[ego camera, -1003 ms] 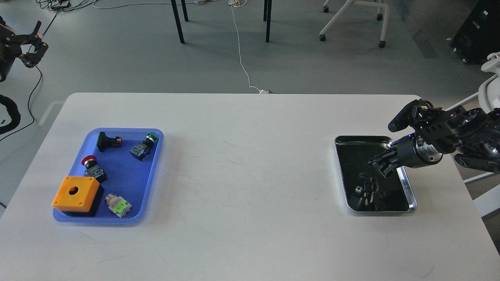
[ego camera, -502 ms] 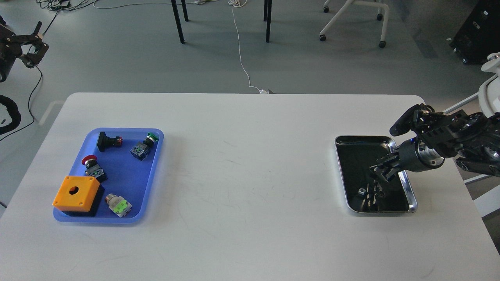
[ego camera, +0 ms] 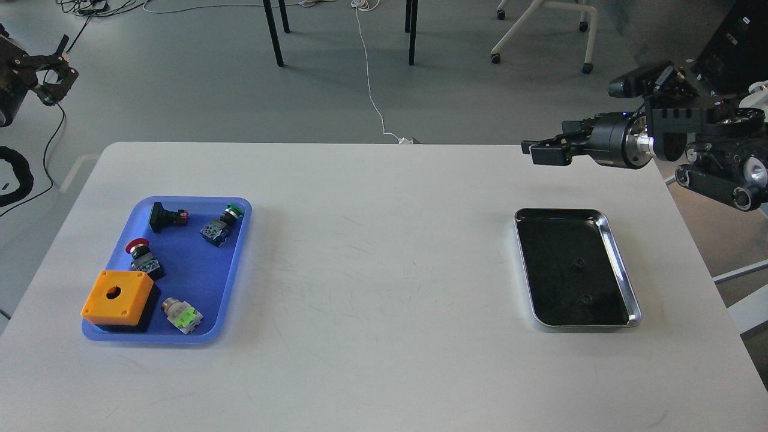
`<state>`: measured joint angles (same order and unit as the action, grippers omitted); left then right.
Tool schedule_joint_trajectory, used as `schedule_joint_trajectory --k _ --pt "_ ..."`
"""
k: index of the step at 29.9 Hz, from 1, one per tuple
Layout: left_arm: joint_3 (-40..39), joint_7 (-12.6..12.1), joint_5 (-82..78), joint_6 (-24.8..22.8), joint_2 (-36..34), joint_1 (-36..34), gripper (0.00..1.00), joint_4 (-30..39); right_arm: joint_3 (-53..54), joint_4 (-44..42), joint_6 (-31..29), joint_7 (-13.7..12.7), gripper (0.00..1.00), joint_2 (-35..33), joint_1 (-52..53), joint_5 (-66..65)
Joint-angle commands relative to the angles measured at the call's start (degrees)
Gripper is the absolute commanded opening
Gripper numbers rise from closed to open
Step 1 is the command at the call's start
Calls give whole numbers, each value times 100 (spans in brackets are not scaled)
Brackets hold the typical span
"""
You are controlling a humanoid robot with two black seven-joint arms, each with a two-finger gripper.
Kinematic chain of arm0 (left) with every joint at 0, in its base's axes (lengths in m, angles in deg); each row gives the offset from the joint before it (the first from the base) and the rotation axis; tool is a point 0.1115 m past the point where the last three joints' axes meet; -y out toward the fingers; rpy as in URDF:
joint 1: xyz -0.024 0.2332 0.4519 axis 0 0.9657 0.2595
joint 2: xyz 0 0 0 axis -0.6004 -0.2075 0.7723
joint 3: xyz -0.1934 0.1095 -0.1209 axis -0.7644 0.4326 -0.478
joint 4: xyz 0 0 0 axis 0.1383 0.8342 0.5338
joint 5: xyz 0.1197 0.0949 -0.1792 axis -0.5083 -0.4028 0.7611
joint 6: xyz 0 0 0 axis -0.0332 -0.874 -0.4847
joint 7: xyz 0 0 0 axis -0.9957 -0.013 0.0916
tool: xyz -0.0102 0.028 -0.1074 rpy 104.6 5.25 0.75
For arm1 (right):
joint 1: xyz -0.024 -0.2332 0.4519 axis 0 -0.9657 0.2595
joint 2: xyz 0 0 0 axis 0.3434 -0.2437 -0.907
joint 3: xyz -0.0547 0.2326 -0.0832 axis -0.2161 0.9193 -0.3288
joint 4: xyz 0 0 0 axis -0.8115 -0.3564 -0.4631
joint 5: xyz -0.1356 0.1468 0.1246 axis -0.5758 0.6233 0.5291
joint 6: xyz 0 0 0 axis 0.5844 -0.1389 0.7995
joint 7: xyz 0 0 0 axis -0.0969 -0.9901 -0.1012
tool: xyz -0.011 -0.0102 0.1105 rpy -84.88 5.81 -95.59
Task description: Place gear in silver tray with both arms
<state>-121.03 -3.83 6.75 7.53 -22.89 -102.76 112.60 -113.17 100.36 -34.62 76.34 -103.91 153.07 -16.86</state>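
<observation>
The silver tray [ego camera: 622, 267] lies on the right side of the white table, with a dark mirror-like bottom that shows only two small dark marks. I cannot make out a gear anywhere. My right gripper [ego camera: 536, 150] is lifted clear of the tray, over the table's far right edge, pointing left. Its fingers look dark and wide apart, and they hold nothing. My left gripper [ego camera: 58, 67] is off the table at the top left, above the floor, with its claw fingers apart and empty.
A blue plastic tray [ego camera: 237, 258] on the left holds an orange box [ego camera: 117, 299], a red push button [ego camera: 139, 255], a green push button [ego camera: 221, 223], a black part [ego camera: 165, 216] and a green-white switch [ego camera: 182, 315]. Chair legs and cables are on the floor behind the table.
My right gripper rose out of the silver tray and swung up and back to the table's far right edge. Its reflection is gone from the tray bottom. The left arm barely moved.
</observation>
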Motion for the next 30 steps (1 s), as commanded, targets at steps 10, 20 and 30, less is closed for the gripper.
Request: schedule_joint_trajectory --k 10,20,30 --pt "-103 11 54 0 647 -351 98 -26 5514 -747 801 2 99 909 -1662 103" --pt "-103 28 46 0 1501 -343 98 -70 6730 -738 749 2 99 1253 -2445 3492" --pt "-173 55 63 0 2028 -255 98 -70 7335 -904 -707 2 99 1043 -2726 5823"
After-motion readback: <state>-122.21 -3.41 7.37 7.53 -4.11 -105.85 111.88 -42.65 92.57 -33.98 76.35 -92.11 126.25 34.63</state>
